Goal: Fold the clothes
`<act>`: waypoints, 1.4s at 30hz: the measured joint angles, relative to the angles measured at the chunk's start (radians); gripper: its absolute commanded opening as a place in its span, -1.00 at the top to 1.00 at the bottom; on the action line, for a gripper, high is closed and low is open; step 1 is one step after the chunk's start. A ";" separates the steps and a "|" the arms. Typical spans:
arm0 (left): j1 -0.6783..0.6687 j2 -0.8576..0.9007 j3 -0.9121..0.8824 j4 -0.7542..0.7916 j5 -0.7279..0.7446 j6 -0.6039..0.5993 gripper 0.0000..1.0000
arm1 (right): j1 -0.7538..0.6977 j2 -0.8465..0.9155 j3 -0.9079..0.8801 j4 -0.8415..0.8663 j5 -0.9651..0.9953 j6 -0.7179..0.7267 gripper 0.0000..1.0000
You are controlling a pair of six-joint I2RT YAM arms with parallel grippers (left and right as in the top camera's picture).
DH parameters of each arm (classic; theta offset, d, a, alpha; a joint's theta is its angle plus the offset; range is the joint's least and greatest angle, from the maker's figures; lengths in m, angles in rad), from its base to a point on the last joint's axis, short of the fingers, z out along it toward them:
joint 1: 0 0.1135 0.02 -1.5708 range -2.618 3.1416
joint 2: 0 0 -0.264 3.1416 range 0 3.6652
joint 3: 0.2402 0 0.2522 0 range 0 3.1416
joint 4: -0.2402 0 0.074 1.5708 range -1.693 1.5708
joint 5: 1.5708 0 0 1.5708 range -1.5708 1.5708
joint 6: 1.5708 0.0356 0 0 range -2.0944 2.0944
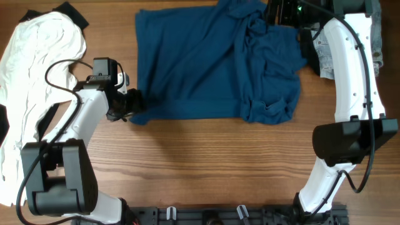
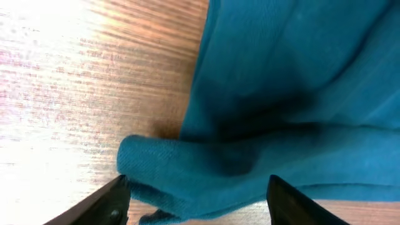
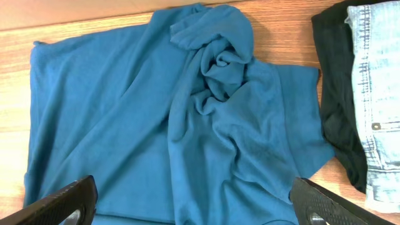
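A blue shirt [image 1: 206, 62] lies spread on the wooden table, flat on its left half and bunched into wrinkled folds [image 1: 269, 56] on its right. My left gripper [image 1: 132, 103] sits low at the shirt's near left corner. In the left wrist view that rolled corner [image 2: 187, 169] lies between the fingers of the open left gripper [image 2: 200, 201], and neither finger presses on it. My right gripper [image 1: 284, 12] hovers over the shirt's far right edge. From the right wrist view the right gripper [image 3: 194, 206] stands wide open above the shirt [image 3: 125, 125], holding nothing.
A white garment [image 1: 37, 62] with a dark piece beneath it lies at the left side of the table. Blue jeans [image 3: 375, 94] and a black garment [image 3: 337, 94] lie just right of the shirt. Bare wood [image 1: 219, 162] runs along the near edge.
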 measured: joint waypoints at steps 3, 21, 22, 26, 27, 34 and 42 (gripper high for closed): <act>0.000 0.000 0.000 0.003 0.002 0.010 -0.05 | 0.000 0.000 0.000 -0.025 -0.005 -0.003 -0.98; 0.000 0.000 0.000 0.228 0.014 0.315 -0.63 | 0.000 0.000 0.000 -0.134 -0.008 -0.011 -0.94; 0.000 0.000 0.001 0.217 0.036 0.341 -0.61 | 0.000 0.000 0.000 -0.134 -0.008 -0.011 -0.94; 0.000 0.042 0.003 0.137 0.109 0.451 -0.36 | 0.000 0.000 0.000 -0.134 -0.008 -0.011 -0.95; 0.000 0.053 0.003 0.120 0.114 0.458 -0.33 | 0.000 0.000 0.000 -0.133 -0.008 -0.011 -0.95; 0.000 0.074 0.003 0.016 0.159 0.503 0.83 | 0.000 0.000 0.000 -0.126 -0.008 -0.011 -0.95; 0.000 -0.010 0.005 -0.057 0.136 0.457 0.92 | 0.000 0.000 0.000 -0.154 -0.008 -0.011 -0.89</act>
